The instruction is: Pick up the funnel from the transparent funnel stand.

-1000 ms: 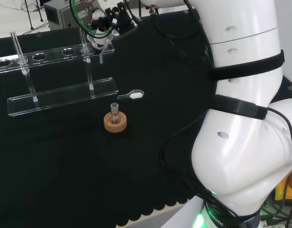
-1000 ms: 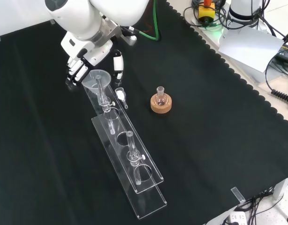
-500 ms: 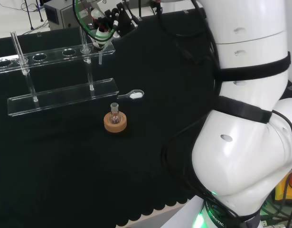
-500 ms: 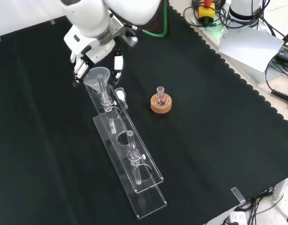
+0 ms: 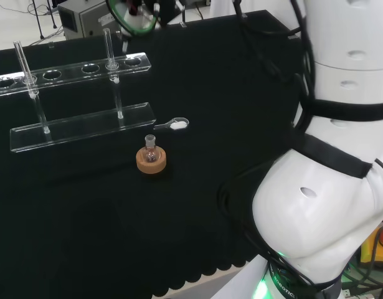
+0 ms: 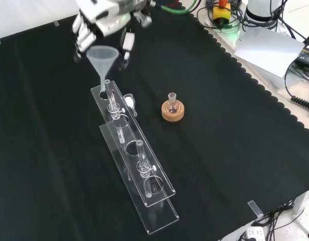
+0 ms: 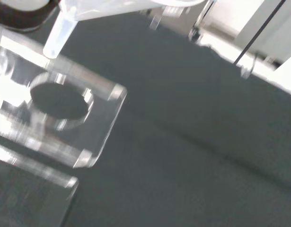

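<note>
Funnel stand (image 6: 136, 165), the long clear rack with a row of holes in its upper shelf, is the biggest thing on the black cloth (image 6: 234, 150); in the front view it runs from near the top left down toward the bottom middle. Its end hole nearest the hand stands empty, and the wrist view shows that same open hole with the funnel's stem tip hanging above it and clear of the rim.

Next in size, the hand (image 6: 101, 22) sits at the top of the front view, its fingers curled round the wide mouth of the funnel (image 6: 102, 63). The funnel hangs upright beneath them, cone up and stem down, with the stem's end just over the stand's upper shelf and not touching it.

To the right of the stand in the front view, well apart from the hand, a cork ring (image 6: 173, 112) carries a small flask (image 6: 171, 100). Just beside the stand lies a small white scoop (image 6: 129, 103).

By my judgement the pick-up is nearly complete: the funnel is grasped and free of its hole. What may remain is a little more lift to carry it safely clear of the tall glass rods on the stand.
</note>
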Tool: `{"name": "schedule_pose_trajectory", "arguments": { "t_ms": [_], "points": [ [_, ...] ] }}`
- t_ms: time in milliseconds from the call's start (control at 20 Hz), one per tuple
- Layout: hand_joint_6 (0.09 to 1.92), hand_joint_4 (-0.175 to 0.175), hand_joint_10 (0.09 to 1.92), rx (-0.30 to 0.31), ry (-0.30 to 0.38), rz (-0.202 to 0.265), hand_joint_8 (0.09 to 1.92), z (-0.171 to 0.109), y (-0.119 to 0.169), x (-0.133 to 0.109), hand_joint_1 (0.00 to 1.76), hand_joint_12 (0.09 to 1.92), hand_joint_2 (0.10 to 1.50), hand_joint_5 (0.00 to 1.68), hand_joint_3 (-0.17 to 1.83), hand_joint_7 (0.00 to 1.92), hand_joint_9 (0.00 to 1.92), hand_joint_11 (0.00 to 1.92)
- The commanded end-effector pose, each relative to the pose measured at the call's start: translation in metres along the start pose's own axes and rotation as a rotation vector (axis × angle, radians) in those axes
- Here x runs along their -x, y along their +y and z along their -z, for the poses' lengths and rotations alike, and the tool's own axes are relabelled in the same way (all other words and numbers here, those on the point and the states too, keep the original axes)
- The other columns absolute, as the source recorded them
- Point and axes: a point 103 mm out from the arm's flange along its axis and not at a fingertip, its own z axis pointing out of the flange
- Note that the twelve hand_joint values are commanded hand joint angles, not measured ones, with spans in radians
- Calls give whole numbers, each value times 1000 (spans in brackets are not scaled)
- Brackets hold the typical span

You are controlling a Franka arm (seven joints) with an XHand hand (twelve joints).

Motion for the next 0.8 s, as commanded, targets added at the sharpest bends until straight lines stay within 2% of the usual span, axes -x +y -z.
{"name": "schedule_pose_trajectory", "arguments": {
  "t_ms": [50, 150, 250, 350, 800],
  "points": [
    [1142, 175, 278, 17, -78, -40, 588, 44, -26, 16, 974, 1025, 1134, 887, 38, 847, 1127, 936],
    [1148, 175, 274, 6, -97, -50, 590, 49, -39, 19, 972, 1022, 1139, 883, 33, 843, 1127, 933],
    [965, 90, 255, -6, -110, -58, 588, 52, -52, 21, 907, 1011, 1105, 848, 10, 837, 1129, 930],
    [866, 52, 243, -20, -121, -66, 584, 52, -66, 22, 874, 1004, 1090, 842, 0, 835, 1132, 929],
    [819, 41, 228, -79, -159, -69, 578, 41, -127, 6, 846, 999, 1084, 842, -4, 836, 1136, 930]
  ]
}}
